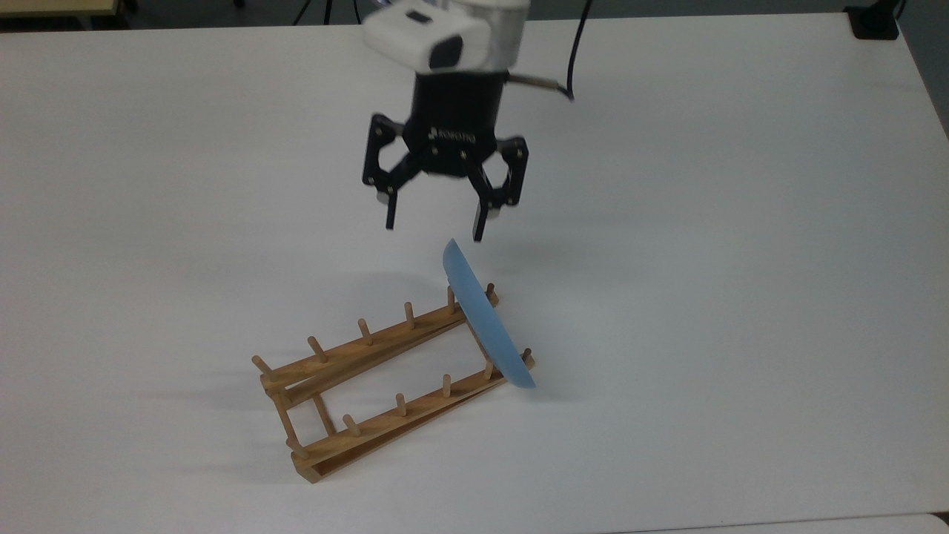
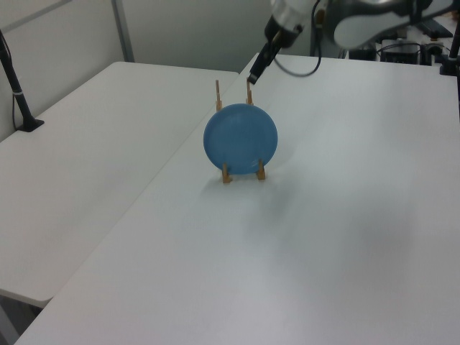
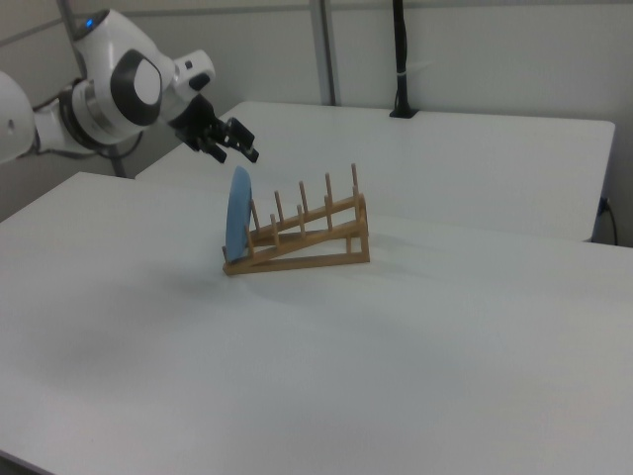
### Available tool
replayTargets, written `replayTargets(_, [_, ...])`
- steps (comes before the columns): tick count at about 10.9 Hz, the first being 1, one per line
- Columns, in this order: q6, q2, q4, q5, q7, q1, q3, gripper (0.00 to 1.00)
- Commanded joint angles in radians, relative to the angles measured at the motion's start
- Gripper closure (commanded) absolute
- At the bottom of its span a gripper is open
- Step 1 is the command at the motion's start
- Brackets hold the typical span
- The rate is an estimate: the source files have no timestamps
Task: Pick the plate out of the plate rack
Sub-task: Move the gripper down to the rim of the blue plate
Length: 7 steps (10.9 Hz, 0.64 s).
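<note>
Two black fingers of the tool (image 1: 433, 225) hang spread apart with nothing between them, pointing down over the white worktop (image 1: 741, 259). In the top view the tool sits just above the plate's upper edge, apart from it. In the right view the tool (image 3: 237, 146) is above and to the right view's left of the plate (image 3: 237, 217), clear of it.

Plate (image 1: 485, 320): round, plain light blue, glossy, shallow with a raised rim. It stands on edge in the end slot of the plate rack (image 1: 371, 386), leaning against the last pair of pegs.

Plate rack: light-brown wood, two long rails joined by crossbars, a row of upright pegs on each rail. The right view shows the rack (image 3: 307, 237) sloping up from the plate's end to the far end.

Hidden or hard to read: in the left view the plate (image 2: 240, 138) faces the camera and covers most of the rack (image 2: 243, 172); two feet and two peg tips show. There the tool (image 2: 259, 65) is seen edge-on, so its spread cannot be judged.

View differences: the top view gives the plate as a thin crescent; the left view gives its full disc; the right view gives its tilt and the rack's slope.
</note>
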Motion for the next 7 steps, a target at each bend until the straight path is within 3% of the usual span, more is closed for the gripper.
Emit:
replayTargets(1, [0.037,0.055,-0.007,-0.132,0.129,0.015,0.014,0.15])
replayTargets(4, [0.037,0.076,-0.007,-0.151,0.14,0.026,0.018,0.25])
replayTargets(5, [0.037,0.076,-0.008,-0.151,0.14,0.03,0.018,0.37])
replayTargets(6, [0.037,0.076,-0.01,-0.151,0.14,0.035,0.02,0.56])
replayTargets(7, [0.037,0.076,-0.011,-0.151,0.14,0.035,0.026,0.66])
